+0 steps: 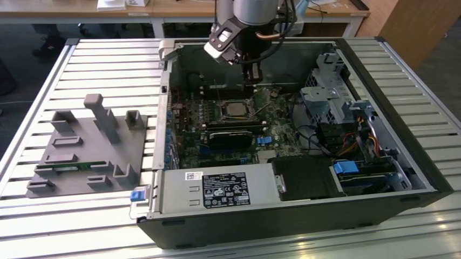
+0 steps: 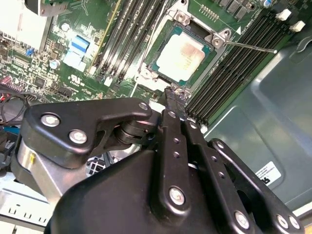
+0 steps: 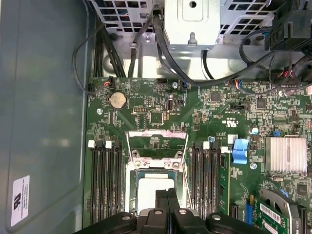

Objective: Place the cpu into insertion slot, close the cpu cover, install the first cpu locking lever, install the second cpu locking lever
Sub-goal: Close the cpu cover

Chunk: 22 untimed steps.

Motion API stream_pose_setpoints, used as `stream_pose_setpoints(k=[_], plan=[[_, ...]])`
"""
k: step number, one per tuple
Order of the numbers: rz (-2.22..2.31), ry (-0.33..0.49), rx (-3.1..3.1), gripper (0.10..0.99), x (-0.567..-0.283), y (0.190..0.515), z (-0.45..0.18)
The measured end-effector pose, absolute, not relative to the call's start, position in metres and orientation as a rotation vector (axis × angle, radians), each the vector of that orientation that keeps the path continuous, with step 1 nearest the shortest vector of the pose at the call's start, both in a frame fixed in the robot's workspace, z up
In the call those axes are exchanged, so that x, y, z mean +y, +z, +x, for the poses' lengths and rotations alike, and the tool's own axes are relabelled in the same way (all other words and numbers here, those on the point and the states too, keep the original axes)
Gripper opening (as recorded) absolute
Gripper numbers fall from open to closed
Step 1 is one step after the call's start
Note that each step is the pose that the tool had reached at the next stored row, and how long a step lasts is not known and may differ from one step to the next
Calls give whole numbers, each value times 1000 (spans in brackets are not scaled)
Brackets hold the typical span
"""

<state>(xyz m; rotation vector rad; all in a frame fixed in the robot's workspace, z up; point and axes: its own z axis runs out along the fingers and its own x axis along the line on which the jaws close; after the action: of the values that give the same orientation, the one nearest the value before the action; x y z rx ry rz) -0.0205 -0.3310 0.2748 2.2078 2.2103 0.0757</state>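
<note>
arm [image 1: 249,11] angled steeply down into case [image 1: 288,216], gripper [image 2: 174,95] fingers together on nothing, tip just beside cpu [image 2: 183,53] seated in slot [image 2: 146,74].

Robot arm [image 1: 251,9] angled down, wrist [image 1: 229,40] vertical, fingers [image 3: 162,202] pressed together, tips downward

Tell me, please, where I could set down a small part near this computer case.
The slatted table is bare beyond the grey fixture and in front of it, at the exterior view's left. Inside the case is crowded: cables, and the claw near the cpu.
</note>
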Motion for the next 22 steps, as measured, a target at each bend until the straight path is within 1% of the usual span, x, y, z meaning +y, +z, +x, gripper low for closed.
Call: stream_pose_setpoints(k=[22], plan=[[2209,74,2211,118,-331,275,-3]])
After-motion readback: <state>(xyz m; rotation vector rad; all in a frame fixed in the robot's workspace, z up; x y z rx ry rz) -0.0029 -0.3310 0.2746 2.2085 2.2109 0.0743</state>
